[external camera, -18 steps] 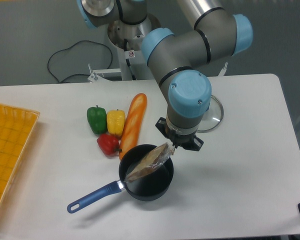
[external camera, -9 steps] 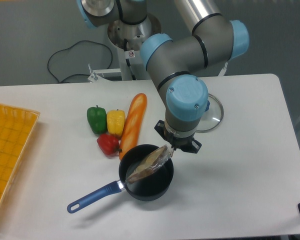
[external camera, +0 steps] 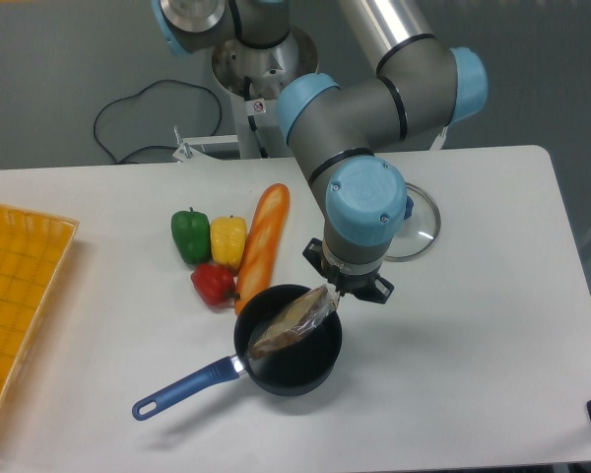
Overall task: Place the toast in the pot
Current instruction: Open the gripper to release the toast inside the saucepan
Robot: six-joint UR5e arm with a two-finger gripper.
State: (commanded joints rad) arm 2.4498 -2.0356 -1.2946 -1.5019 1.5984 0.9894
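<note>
since a second ago your arm has drifted slightly down and the toast has sunk a touch lower into the pot. it lies tilted, long axis running from lower left inside the pot up to the gripper, which pinches its upper-right corner of wrapping. you'd likely release next: the slice hangs down-left of the fingers, over the grey interior. around it you have the baguette, three peppers, the glass lid, a yellow tray, all on the white table.
</note>
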